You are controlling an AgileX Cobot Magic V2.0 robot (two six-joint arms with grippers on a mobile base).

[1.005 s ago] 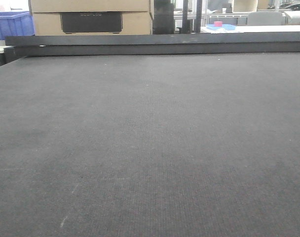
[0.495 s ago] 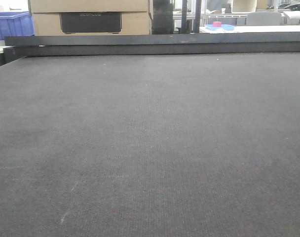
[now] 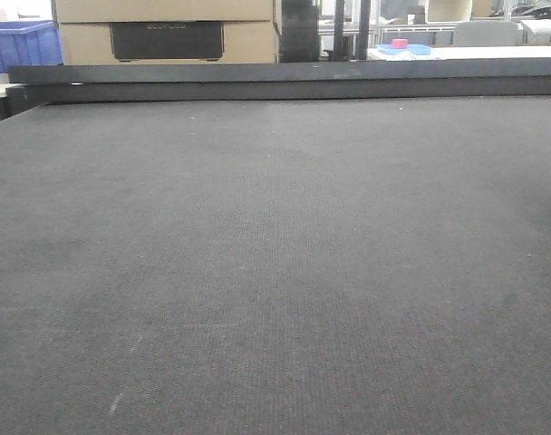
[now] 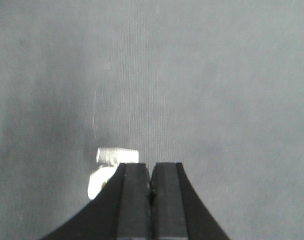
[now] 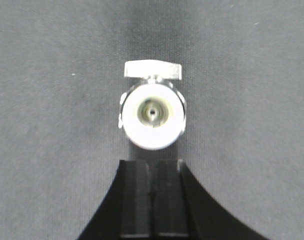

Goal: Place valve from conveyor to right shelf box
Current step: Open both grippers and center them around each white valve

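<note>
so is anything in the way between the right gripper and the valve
Nothing visible. In the right wrist view the valve lies on the conveyor just ahead of the shut right gripper, with only bare belt between them.

the left gripper point(image 4: 151, 170) is pointing downward, its dark jaws pressing flat together with no gap; the right gripper point(image 5: 151, 167) is hanging likewise, jaws touching.

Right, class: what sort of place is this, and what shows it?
Probably a factory or warehouse floor: a dark conveyor belt with a black rail, cardboard boxes and a blue crate behind it, a metal valve on the belt.
</note>
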